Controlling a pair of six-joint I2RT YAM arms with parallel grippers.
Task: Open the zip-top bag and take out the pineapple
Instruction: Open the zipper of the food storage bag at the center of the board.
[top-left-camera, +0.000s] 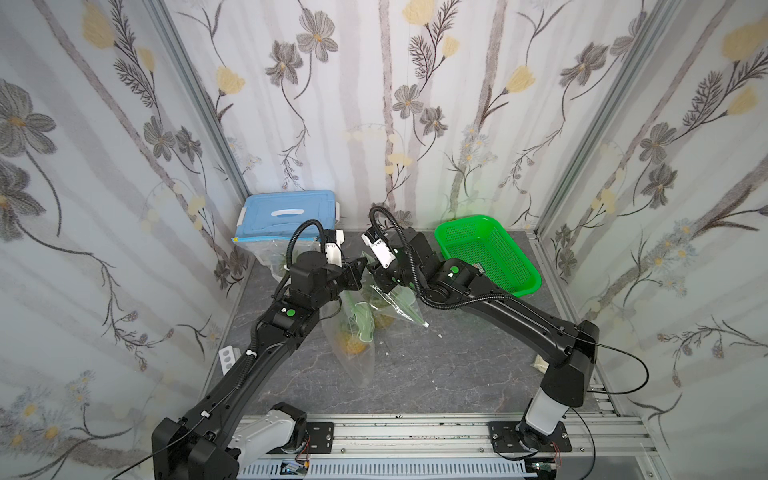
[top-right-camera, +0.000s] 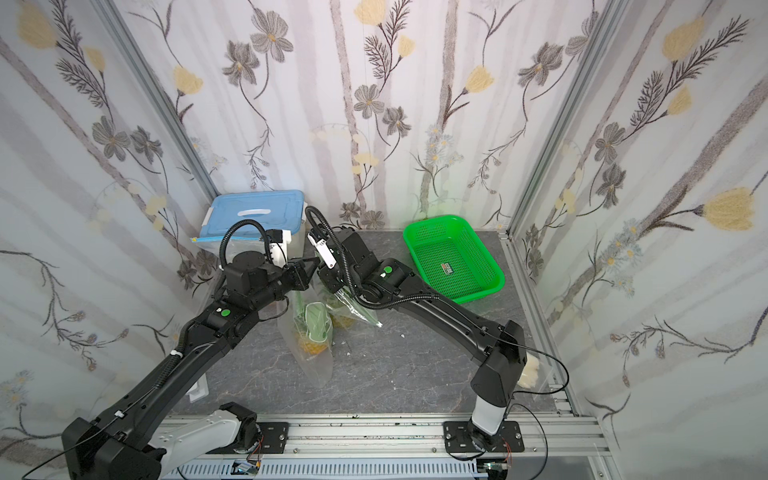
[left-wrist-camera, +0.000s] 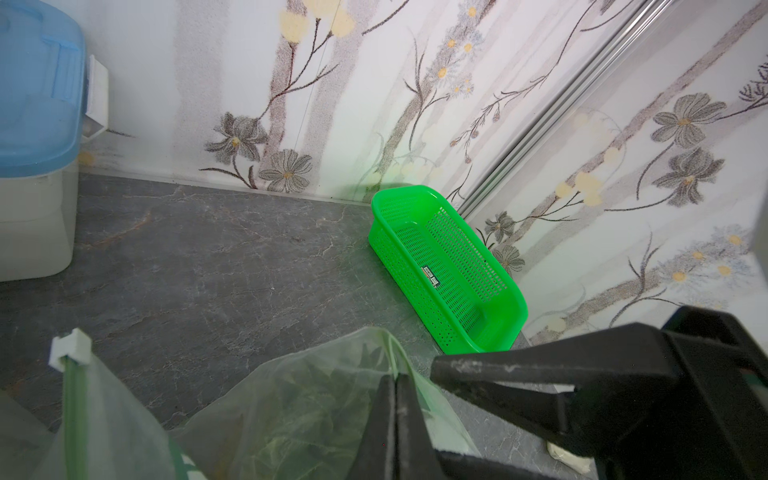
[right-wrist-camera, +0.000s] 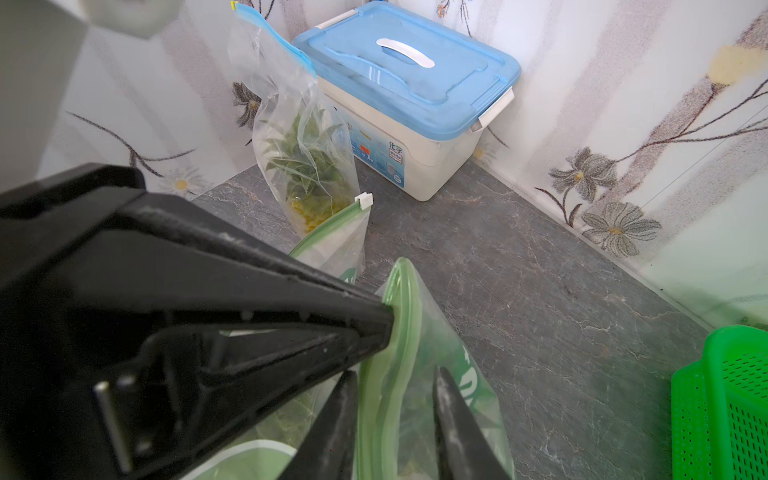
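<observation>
Left jaws: the left gripper (right-wrist-camera: 384, 328) is pressed together, pinching the green rim of the zip-top bag (right-wrist-camera: 415, 332).
Right jaws: the right gripper (right-wrist-camera: 395, 374) is spread and straddles that rim just beside the left tips, apparently not gripping.
Pineapple: the pineapple (top-left-camera: 352, 344) sits deep inside the bag, well beneath both jaws.
Doing it well: close the right jaws on the free lip only, then pull away from the left.
Hard to make out: whether the white slider (right-wrist-camera: 364, 200) beyond the left tips belongs to this mouth, and how far the mouth gapes.

Three zip-top bags (top-left-camera: 353, 357), one lidded box (top-left-camera: 286, 208), one basket (top-left-camera: 490, 257)
</observation>
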